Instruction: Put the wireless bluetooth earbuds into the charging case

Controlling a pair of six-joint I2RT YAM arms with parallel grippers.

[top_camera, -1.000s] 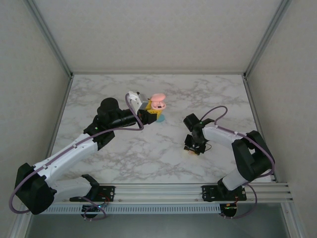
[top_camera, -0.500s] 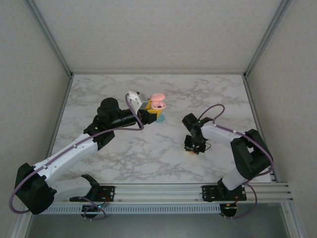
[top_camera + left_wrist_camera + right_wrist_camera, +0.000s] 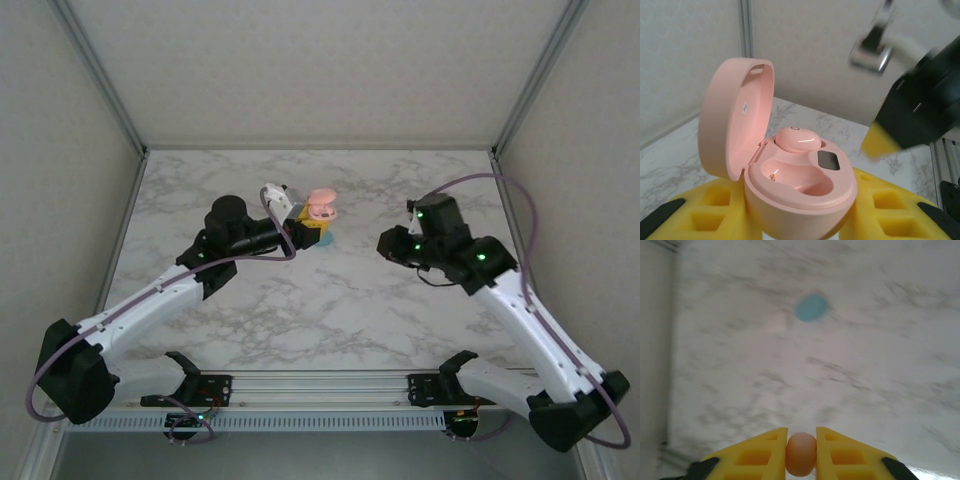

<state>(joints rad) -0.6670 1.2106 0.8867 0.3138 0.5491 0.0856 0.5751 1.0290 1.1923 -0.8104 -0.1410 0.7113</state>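
The right jaws pinch a pink earbud (image 3: 801,454); the left jaws, at their 9 o'clock, clamp the open pink case (image 3: 800,200). Risk: a misaligned descent knocks the earbud off the empty socket (image 3: 795,180) rim.

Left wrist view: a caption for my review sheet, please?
Open pink case gripped in the left hand, one pink earbud seated, second slot empty.

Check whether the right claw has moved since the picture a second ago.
Yes. The right claw, shut on a pink earbud, has risen almost straight up, and now hangs above the table.
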